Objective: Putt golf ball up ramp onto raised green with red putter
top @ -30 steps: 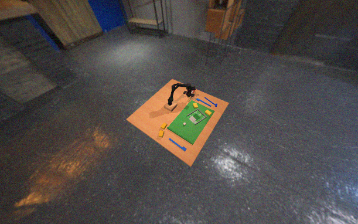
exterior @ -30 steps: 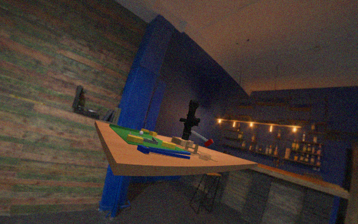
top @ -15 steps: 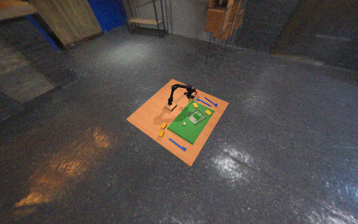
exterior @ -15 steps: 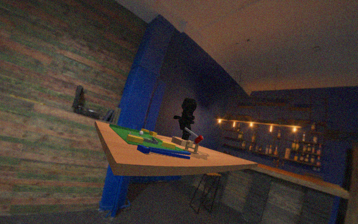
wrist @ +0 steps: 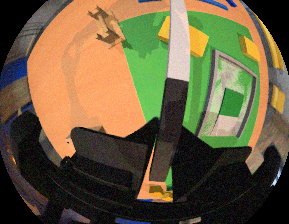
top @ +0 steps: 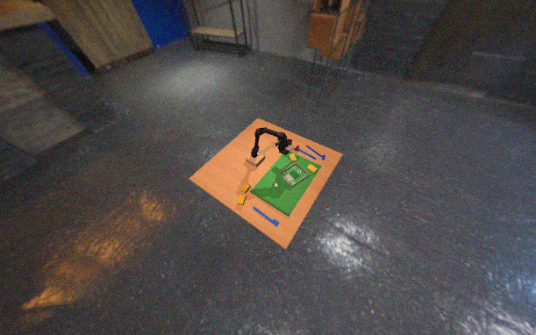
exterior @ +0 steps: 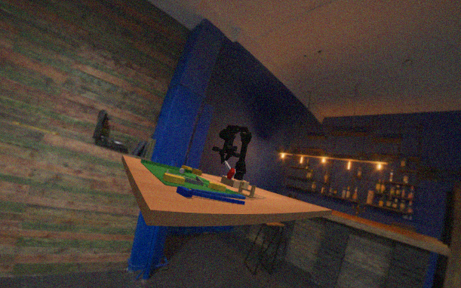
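My gripper (top: 285, 151) (exterior: 223, 160) (wrist: 163, 122) is shut on the dark grip of the red putter, held above the table. The putter's pale shaft (wrist: 179, 50) (exterior: 227, 165) runs out from the fingers to its red head (top: 297, 147) (exterior: 231, 173); the head is outside the wrist view. The white golf ball (top: 276, 185) (exterior: 182, 170) sits on the green mat (top: 290, 203) (wrist: 140, 70), apart from the putter. A dark green square (top: 294, 174) (wrist: 232, 102) with pale patches around it lies inside a grey frame on the mat; its ramp is hard to make out.
Yellow blocks (top: 292, 157) (top: 311, 167) (wrist: 167, 30) stand near the frame, and two more (top: 246, 188) (top: 241, 200) near the mat's other end. Two blue putters lie beyond the mat, a third blue putter (top: 266, 216) beside its near end. A tan rack (exterior: 247, 190) (wrist: 107, 27) stands beside the mat.
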